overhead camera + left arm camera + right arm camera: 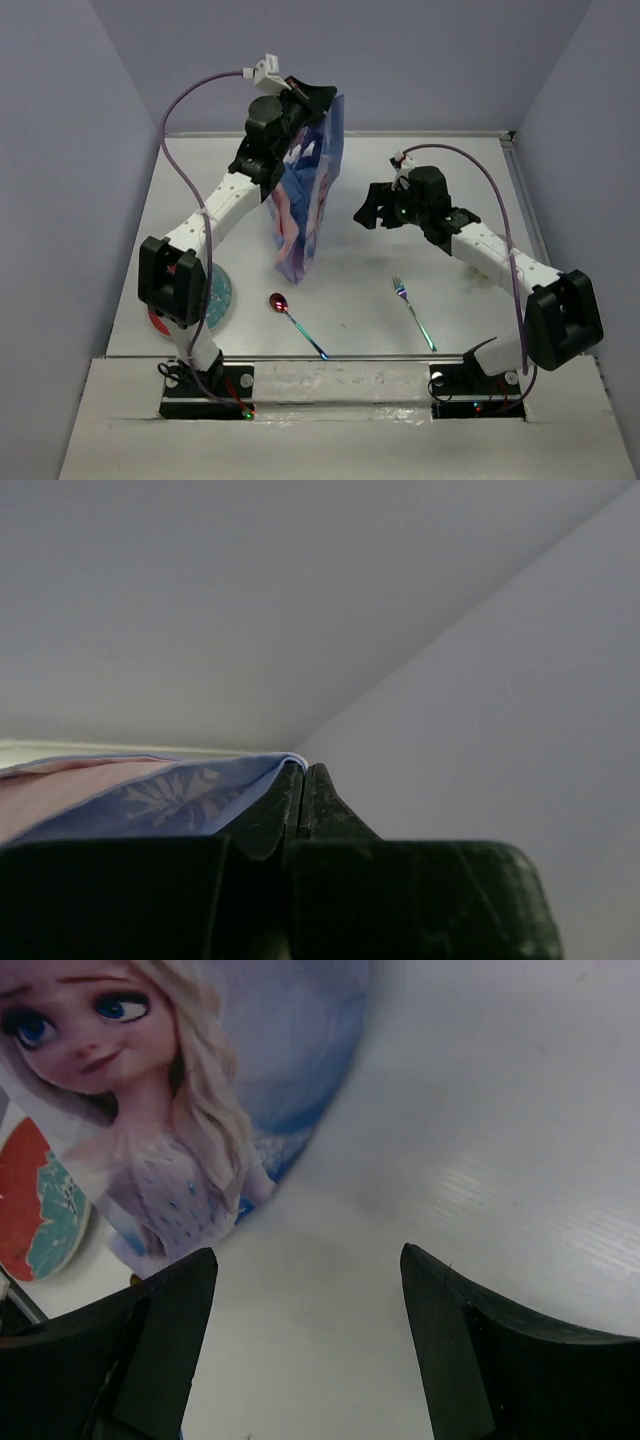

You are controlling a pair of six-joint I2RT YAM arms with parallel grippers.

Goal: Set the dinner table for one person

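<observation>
My left gripper (322, 100) is raised high and shut on the top edge of the blue princess placemat (305, 195), which hangs down with its lower end touching the white dinner table (380, 290). In the left wrist view the cloth edge (200, 790) is pinched between the closed fingers. My right gripper (366, 212) is open and empty, low over the table just right of the hanging placemat (180, 1090). A spoon (296, 322) and a fork (413, 311) lie near the front edge. A plate (215, 300) sits at the front left, partly hidden by the left arm.
Grey walls close in the table on the left, back and right. The plate's red and teal rim (45, 1205) shows at the left of the right wrist view.
</observation>
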